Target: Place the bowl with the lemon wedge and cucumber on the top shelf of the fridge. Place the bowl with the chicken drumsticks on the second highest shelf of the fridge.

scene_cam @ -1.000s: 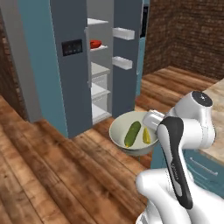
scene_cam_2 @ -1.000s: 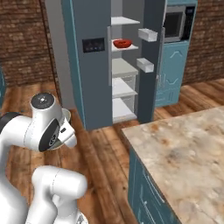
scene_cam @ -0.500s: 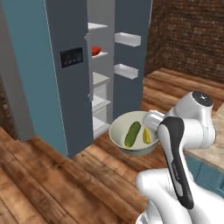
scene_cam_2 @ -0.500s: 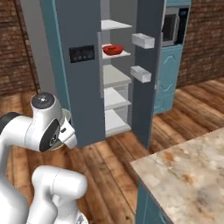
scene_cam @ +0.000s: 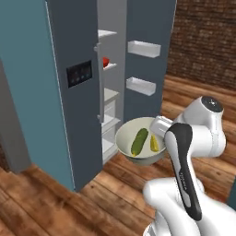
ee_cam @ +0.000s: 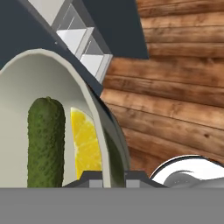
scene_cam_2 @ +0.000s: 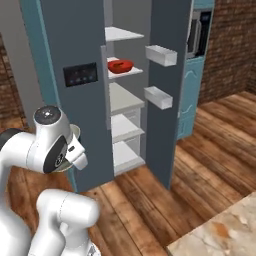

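The bowl (scene_cam: 140, 146) with cucumber (scene_cam: 139, 141) and lemon wedge (scene_cam: 154, 143) sits at the left base view's centre, its rim pinched between my fingers (ee_cam: 95, 178), so I judge I'm mid-carry and must next lift it to the fridge's top shelf (scene_cam: 106, 33), upper centre.

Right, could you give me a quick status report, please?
Gripper shut on bowl rim. Cucumber and lemon wedge inside. Fridge open; red bowl on second shelf.
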Robot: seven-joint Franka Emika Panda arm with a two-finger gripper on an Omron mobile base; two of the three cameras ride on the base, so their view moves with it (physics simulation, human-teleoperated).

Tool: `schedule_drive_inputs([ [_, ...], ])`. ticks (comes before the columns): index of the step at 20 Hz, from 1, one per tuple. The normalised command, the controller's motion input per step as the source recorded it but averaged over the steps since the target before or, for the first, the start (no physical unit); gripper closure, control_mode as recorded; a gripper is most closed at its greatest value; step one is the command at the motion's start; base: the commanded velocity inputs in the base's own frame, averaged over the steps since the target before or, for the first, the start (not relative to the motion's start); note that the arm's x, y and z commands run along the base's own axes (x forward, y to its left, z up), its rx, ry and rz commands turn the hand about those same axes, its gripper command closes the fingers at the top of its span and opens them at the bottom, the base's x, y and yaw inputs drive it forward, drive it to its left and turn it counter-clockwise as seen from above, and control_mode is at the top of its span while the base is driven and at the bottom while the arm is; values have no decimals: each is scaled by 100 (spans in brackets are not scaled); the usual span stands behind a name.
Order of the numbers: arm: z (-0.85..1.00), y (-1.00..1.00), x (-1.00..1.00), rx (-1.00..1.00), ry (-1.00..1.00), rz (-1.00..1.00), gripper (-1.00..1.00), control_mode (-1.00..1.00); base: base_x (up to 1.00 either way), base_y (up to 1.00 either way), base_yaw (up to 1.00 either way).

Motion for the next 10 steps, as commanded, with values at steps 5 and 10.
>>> schedule_drive_inputs([
  [5,0,0,0,0,0,0,100,100,100,0,-14],
  [10,0,0,0,0,0,0,100,100,100,0,-11],
])
